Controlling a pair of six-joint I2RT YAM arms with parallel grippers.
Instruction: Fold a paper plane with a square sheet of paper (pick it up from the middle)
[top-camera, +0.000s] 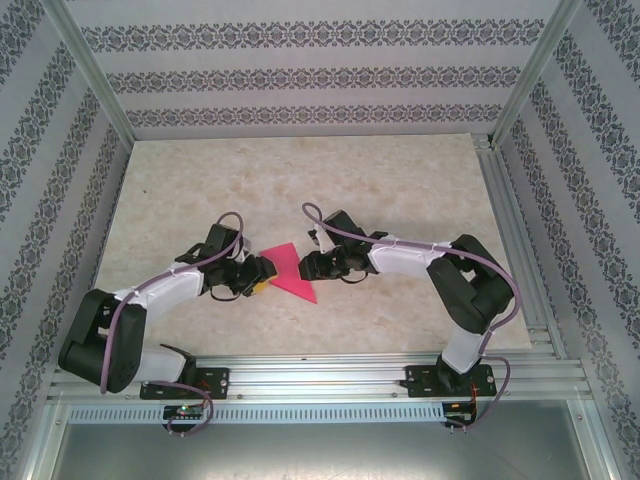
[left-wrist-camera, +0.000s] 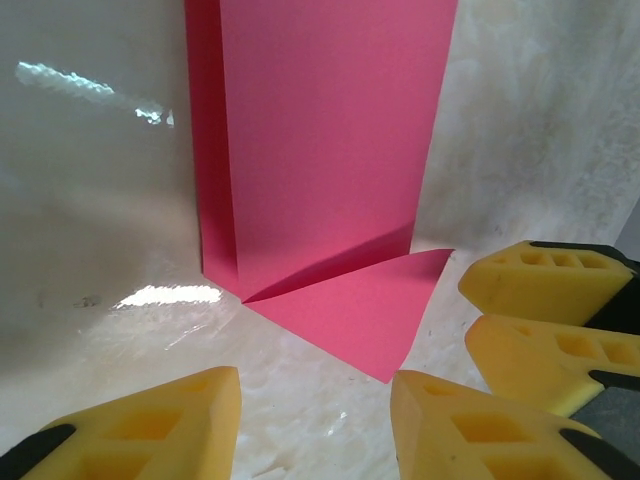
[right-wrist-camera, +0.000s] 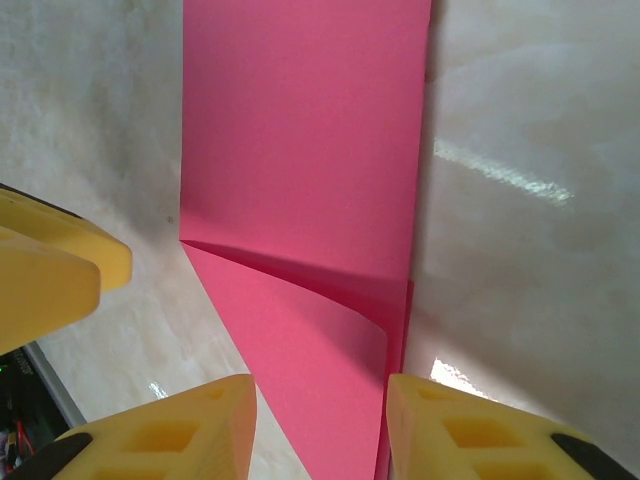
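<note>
The pink sheet of paper (top-camera: 290, 270) lies on the table between my two grippers. It is folded double, with one corner turned down as a triangular flap (left-wrist-camera: 360, 310). The flap curls slightly off the layer beneath (right-wrist-camera: 320, 340). My left gripper (top-camera: 262, 270) is open just left of the sheet. Its yellow fingertips (left-wrist-camera: 170, 420) rest low over bare table, and the flap's tip lies close to the right one; my left gripper (left-wrist-camera: 312, 400) holds nothing. My right gripper (top-camera: 305, 266) is open, and my right gripper (right-wrist-camera: 320, 400) straddles the sheet's narrow end.
The marble-patterned table (top-camera: 300, 180) is walled by patterned panels on three sides. An aluminium rail (top-camera: 320, 375) runs along the near edge with both arm bases. The right gripper's fingers (left-wrist-camera: 540, 285) show in the left wrist view, close to the sheet.
</note>
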